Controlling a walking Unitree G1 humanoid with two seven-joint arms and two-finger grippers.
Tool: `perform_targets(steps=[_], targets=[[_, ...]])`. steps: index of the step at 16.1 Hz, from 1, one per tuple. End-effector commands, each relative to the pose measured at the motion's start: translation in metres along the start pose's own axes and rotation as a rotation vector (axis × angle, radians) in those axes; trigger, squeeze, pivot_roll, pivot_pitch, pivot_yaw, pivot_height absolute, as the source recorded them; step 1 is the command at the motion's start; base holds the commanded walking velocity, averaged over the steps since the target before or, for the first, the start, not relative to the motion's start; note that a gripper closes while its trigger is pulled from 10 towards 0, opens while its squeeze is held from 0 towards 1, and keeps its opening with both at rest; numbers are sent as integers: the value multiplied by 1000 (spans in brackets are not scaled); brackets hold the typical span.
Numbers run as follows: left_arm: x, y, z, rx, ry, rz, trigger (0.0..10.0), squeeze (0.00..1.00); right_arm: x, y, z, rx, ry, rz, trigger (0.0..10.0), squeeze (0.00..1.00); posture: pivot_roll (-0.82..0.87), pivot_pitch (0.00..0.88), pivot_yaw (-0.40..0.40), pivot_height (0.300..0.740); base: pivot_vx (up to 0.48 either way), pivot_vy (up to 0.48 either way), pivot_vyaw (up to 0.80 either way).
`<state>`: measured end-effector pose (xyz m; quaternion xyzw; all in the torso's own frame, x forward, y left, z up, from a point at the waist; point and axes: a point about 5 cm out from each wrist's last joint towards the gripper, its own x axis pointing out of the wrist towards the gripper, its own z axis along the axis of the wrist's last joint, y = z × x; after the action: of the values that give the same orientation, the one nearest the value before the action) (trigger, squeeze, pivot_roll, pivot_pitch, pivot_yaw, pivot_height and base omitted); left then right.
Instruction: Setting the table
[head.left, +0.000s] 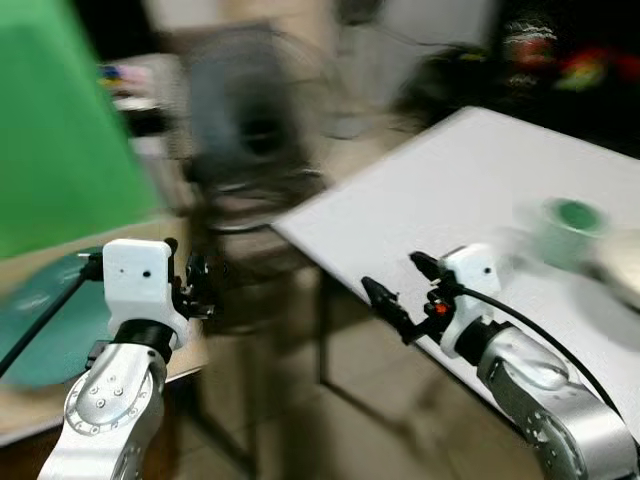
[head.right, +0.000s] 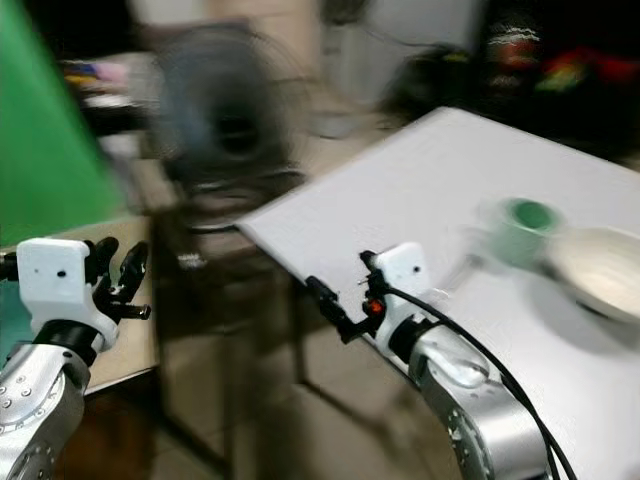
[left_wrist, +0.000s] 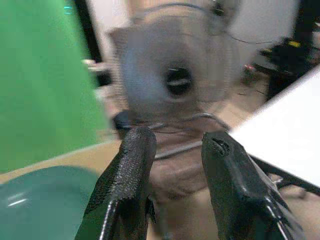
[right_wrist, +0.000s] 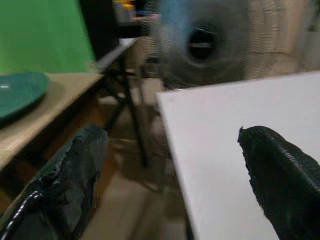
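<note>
The picture is blurred by motion. A green plate (head.left: 45, 330) lies on a wooden table (right_wrist: 55, 100) at my left, with my left gripper (head.left: 195, 285) just beyond its right rim, open and holding nothing. On the white table (head.left: 440, 190) at my right stand a green cup (head.right: 520, 228) and a white bowl (head.right: 600, 270). My right gripper (head.right: 338, 270) hovers at that table's near left edge, open wide and empty, well short of the cup.
A standing fan (head.left: 250, 130) is in the gap between the two tables, straight ahead. A green screen (head.left: 60, 130) rises behind the wooden table. Dark clutter sits behind the white table's far side.
</note>
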<state>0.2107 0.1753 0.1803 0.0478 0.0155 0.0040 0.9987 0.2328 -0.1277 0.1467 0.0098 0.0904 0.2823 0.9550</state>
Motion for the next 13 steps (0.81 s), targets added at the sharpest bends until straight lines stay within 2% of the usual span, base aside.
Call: perform_targets(steps=[1,6,12,13], targets=[[1,3,0,-10,9,21,10000,0,4,4,1,22,-9,29,10000,0,63,0,47,740,0,0,800],[-1,4,1,2,5,4,10000,0,7,7,-1,26,-3,48,10000,0,70,0,51,740,0,0,800],[-4,6,0,3,18,-4,10000,0,14,10,0,9,-12,58,10000,0,83,0,48,740,277,0,800],[-4,6,1,4,17,-8,10000,0,15,10,0,2,-15,56,10000,0,85,0,48,740,285,0,0]])
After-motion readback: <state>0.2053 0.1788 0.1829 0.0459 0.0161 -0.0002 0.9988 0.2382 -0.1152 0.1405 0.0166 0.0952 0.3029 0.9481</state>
